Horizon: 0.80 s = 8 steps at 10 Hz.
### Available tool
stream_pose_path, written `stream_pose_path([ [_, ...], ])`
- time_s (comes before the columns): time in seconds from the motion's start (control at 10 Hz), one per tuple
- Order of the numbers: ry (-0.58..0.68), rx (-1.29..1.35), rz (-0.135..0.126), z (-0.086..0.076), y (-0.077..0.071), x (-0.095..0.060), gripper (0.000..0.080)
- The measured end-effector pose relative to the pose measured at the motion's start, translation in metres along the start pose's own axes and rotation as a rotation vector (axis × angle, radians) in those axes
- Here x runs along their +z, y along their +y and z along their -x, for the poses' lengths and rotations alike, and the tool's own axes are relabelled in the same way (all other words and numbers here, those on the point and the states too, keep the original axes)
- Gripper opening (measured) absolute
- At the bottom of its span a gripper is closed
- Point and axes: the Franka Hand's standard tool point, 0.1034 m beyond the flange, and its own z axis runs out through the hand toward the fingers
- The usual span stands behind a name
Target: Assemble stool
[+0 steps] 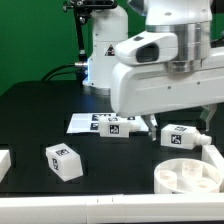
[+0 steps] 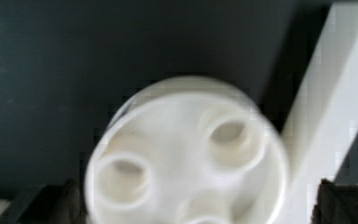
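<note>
2 chunky white legs w/ black-and-white tags lie loose on the black table (image 1: pixel 40 130). The 1st leg (image 1: pixel 63 160) is near the front edge, toward the ext. view's left. The 2nd leg (image 1: pixel 183 137) is near the edge on the ext. view's right, just behind the seat disc (image 1: pixel 190 176). The seat disc lies flat, sockets up, at the front corner on the ext. view's right, apart from both legs. A white bar (image 1: pixel 213 152) lies flat just beside the disc at that same edge. Approx. in the table's middle lies the marker board (image 1: pixel 85 123), and 1 more tagged block (image 1: pixel 116 128) is at its edge; if it is on the board or only touching it, I cannot tell. 1 white piece (image 1: pixel 3 163) is cut off at the ext. view's left.

The wrist view is blurred: the gripper (image 2: pixel 190 203) is over the seat disc, w/ 3 sockets visible. The dark fingertips (image 2: pixel 51 205) stand wide apart, 1 on each side of the disc, w/ no contact that I can see, so the jaws are open & hold nothing
</note>
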Motion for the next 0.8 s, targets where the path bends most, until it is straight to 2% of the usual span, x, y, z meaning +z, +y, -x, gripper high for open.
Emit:
stream_pose_path([
  [0.1, -0.015, -0.081, -0.003, 0.013, -0.014, -0.001, 0.0649],
  [0.2, 0.002, -0.138, 0.006, 0.019, -0.028, 0.003, 0.0649],
  [0.3, 0.014, -0.093, -0.005, 0.021, -0.027, 0.005, 0.0649],
  [0.6, 0.010, -0.094, -0.006, 0.021, -0.026, 0.006, 0.0649],
  [0.7, -0.008, -0.095, -0.012, 0.026, -0.027, 0.011, 0.0649],
  [0.8, -0.026, -0.108, -0.019, 0.036, -0.036, 0.014, 0.0649],
])
